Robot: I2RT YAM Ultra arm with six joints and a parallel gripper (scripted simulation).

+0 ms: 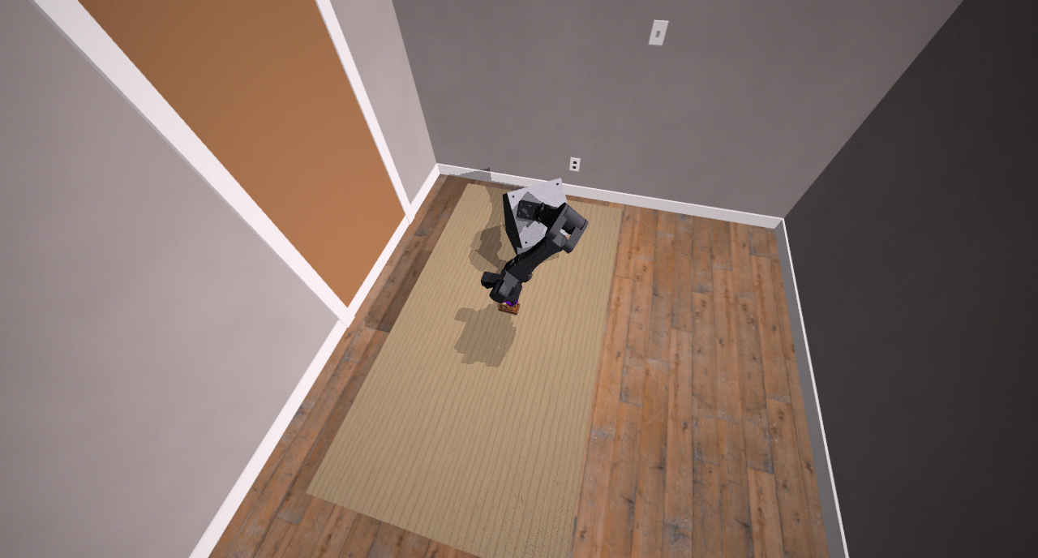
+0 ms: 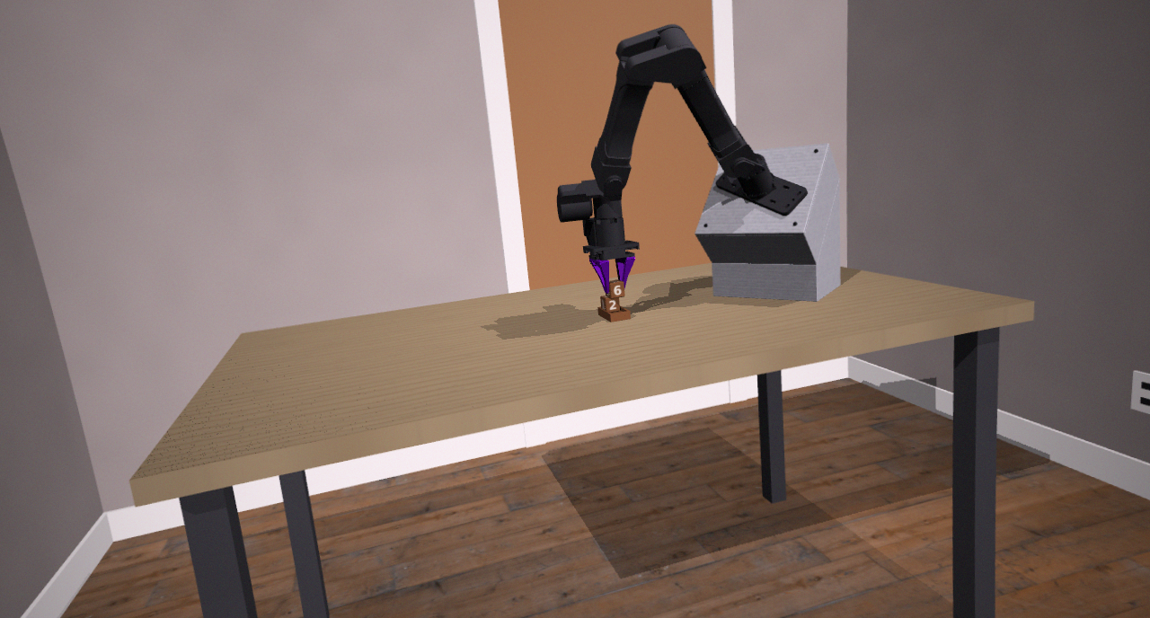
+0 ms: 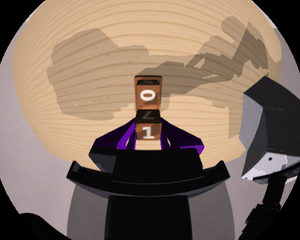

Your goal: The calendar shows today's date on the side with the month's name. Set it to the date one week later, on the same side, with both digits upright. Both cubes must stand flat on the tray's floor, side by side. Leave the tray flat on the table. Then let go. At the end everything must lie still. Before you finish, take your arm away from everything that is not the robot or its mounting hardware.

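My gripper (image 2: 614,285) (image 3: 148,121) is shut on a brown cube (image 2: 617,291) (image 3: 148,133). This cube shows an upright white 6 in the exterior view. In the wrist view it has a 1 on top and a dim digit on its shaded side. It hangs just above the free end of the small tray (image 2: 616,316) (image 3: 161,100). The other brown cube (image 2: 611,304) (image 3: 147,95) stands in the tray's other end, showing 2 in the exterior view and 0 on top. The tray looks flat on the table. The month's name cannot be read.
The grey angular pedestal (image 1: 535,235) (image 2: 764,280) (image 3: 253,123) carrying the arm's base stands on the table (image 1: 471,424) (image 2: 402,373). The arm arches above the table between the pedestal and tray. Arm shadows fall around the tray.
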